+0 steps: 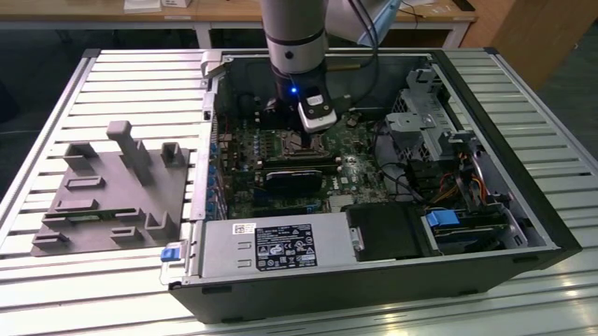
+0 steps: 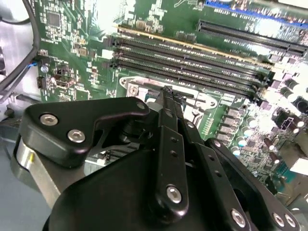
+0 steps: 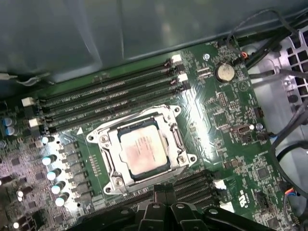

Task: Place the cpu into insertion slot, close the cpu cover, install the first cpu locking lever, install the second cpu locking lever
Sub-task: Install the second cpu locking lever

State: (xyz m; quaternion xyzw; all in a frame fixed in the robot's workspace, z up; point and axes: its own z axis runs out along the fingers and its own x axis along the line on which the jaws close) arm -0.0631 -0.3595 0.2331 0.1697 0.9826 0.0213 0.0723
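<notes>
1 gripper (image 3: 163, 196) beside cpu cover (image 3: 111, 159) edge.

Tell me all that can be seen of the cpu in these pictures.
The cpu is a small flat square chip with a dull silvery-tan metal top that looks smeared with a pinkish residue. In the first wrist view it lies flat in the insertion slot on the green motherboard, beside the long black memory slots. The cpu cover, a thin silvery metal frame, lies down around it, and the chip top shows through its square window. The gripper hangs near the socket's edge, not touching the chip.
</notes>
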